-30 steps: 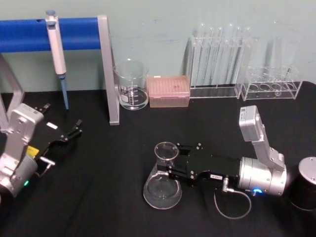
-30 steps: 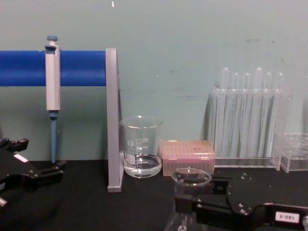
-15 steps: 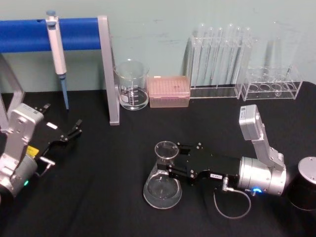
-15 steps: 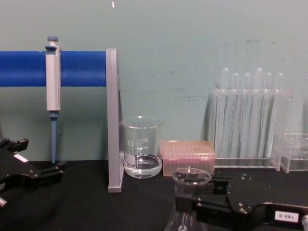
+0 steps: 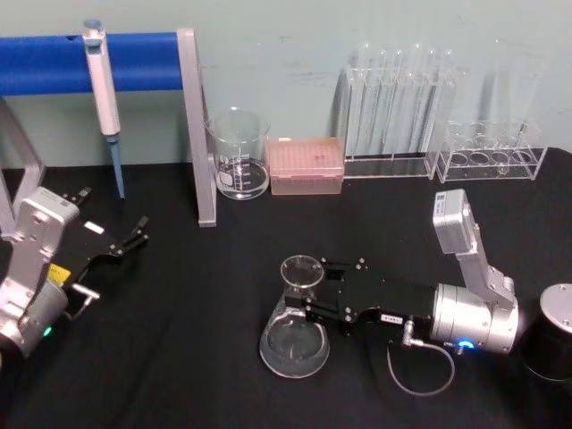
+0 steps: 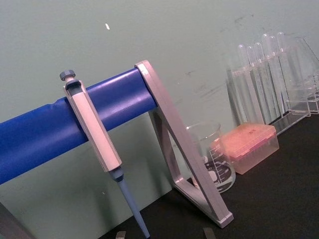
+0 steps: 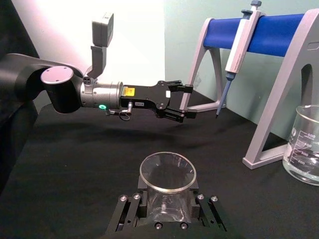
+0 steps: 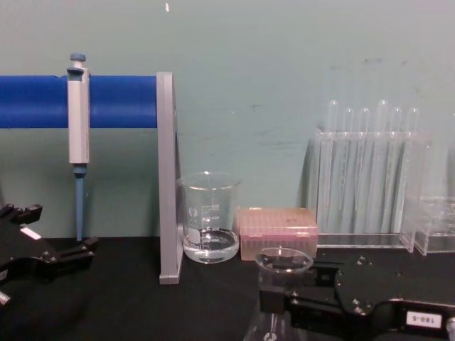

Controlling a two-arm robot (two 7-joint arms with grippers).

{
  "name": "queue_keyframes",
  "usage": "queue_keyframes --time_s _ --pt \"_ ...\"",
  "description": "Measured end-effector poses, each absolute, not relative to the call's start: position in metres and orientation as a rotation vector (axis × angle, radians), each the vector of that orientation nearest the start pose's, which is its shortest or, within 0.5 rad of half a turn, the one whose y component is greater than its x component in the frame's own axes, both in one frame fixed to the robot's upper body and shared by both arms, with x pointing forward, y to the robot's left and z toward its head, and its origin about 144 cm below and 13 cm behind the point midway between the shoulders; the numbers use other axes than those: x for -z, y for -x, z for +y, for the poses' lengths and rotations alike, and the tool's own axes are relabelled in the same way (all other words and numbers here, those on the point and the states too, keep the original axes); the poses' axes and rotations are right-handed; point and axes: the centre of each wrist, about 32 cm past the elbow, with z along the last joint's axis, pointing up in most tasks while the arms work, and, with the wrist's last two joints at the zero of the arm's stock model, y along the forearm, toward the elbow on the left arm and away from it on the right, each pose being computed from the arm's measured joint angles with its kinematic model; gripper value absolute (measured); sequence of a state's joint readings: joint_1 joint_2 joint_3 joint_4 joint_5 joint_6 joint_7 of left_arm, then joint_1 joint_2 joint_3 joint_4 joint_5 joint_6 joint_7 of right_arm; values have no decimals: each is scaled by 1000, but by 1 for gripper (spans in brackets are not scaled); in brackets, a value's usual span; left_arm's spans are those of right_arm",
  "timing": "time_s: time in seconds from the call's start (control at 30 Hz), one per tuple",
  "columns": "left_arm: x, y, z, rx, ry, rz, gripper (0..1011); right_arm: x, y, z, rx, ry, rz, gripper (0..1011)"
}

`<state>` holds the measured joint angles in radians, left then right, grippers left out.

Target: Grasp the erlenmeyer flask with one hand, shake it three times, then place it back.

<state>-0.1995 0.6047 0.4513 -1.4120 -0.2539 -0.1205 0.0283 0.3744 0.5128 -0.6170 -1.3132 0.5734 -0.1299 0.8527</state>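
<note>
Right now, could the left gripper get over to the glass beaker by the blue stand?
Probably not directly. The left gripper sits left of the stand's grey upright, and the beaker stands just right of it, so the arm would likely have to swing around the post's front.

The erlenmeyer flask (image 8: 274, 312) base is cut off in the chest view. Its printed marks are too small to read. One right tool (image 5: 308, 299) fingertip shows in front of its neck, the other is behind it.
</note>
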Motion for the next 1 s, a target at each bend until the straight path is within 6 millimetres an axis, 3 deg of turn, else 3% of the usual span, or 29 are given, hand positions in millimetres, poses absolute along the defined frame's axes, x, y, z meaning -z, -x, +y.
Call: queue_keyframes --time_s 0.77,1.0 --pt "-1140 -489 310 -1248 -305 -285 1001 -1144 -524 -255 332 81 10 457" --pt "-1140 -489 310 -1248 -305 -285 1001 -1144 -524 -255 332 87 12 683"
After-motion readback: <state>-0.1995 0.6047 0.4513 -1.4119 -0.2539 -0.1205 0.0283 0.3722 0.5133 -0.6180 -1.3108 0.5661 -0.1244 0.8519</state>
